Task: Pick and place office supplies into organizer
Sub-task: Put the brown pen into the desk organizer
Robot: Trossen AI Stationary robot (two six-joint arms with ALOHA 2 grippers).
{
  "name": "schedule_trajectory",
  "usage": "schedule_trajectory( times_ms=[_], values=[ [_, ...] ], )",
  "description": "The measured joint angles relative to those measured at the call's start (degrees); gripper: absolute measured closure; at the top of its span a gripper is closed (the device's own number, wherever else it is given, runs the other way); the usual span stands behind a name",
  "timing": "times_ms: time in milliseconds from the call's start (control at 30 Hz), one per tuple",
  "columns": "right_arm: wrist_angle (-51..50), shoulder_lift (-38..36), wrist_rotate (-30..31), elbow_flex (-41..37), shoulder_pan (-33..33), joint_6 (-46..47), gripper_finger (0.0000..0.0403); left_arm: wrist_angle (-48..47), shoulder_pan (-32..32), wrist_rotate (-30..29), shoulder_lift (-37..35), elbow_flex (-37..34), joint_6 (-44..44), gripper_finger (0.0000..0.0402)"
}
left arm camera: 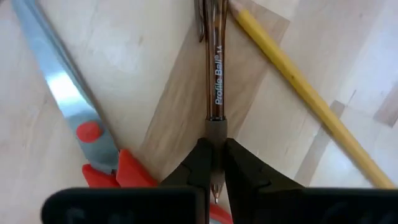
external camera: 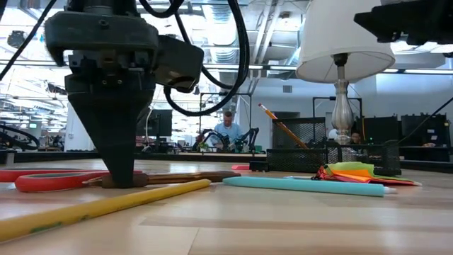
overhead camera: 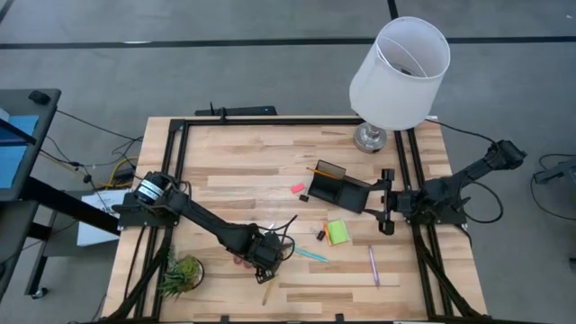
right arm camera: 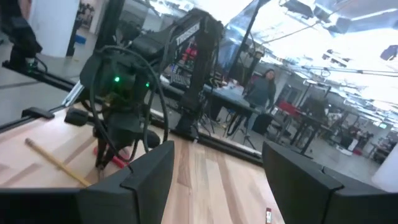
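Presently a brown pen (left arm camera: 216,74) is being pinched near its tip by the left gripper (left arm camera: 213,163), beside the scissors (left arm camera: 65,99). Light, stiff, slick-barrelled; likely to pivot. Right gripper (right arm camera: 217,180) is part open, raised near the organizer (overhead camera: 337,189).

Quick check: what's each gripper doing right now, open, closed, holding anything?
Left gripper: shut on the brown pen, down at the table.
Right gripper: open, empty.
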Motion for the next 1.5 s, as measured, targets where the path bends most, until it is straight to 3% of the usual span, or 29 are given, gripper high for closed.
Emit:
schedule_trajectory(
  times_ms=[67,233,400,600,733,900,1100,1333,1500],
  values=[
    [-0.03,1.10,-0.30,0.67,-0.09,0.23,0.0163,-1.13,0.37,0.62,-0.45,0.35,2.21,0.0388],
    [0.36,3.16,-0.35,1.51,-0.17,0.32,0.0163,-11.01,1.15,-4.06,-3.33,3.88,7.99,0.0390],
    [0.81,3.79,-0.37,1.51,-0.15,0.16,0.0163,-29.08,2.92,-10.38,-4.21,11.12,18.65,0.0390],
    [1.66,3.74,-1.07,1.53,-0.15,-0.04,0.0163,-41.39,7.07,-22.98,-4.10,19.72,30.90,0.0390],
    [1.66,3.76,-1.08,1.53,-0.16,-0.07,0.0163,-42.55,9.88,-34.89,-4.12,23.03,44.85,0.0390],
    [1.67,3.74,-1.08,1.53,-0.17,-0.63,0.0163,-33.26,14.03,-50.28,-3.82,23.09,71.04,0.0389],
    [1.64,3.71,-1.10,1.53,-0.17,-0.68,0.0163,-10.45,18.29,-67.11,-3.83,21.52,94.11,0.0389],
    [1.31,3.69,-1.10,1.53,-0.15,-2.18,0.0163,2.16,19.89,-59.53,-3.79,21.55,110.57,0.0395],
    [1.29,3.69,-1.01,1.53,-0.22,-3.00,0.0163,12.55,19.89,-59.36,-0.06,21.62,118.47,0.0395]
  ],
)
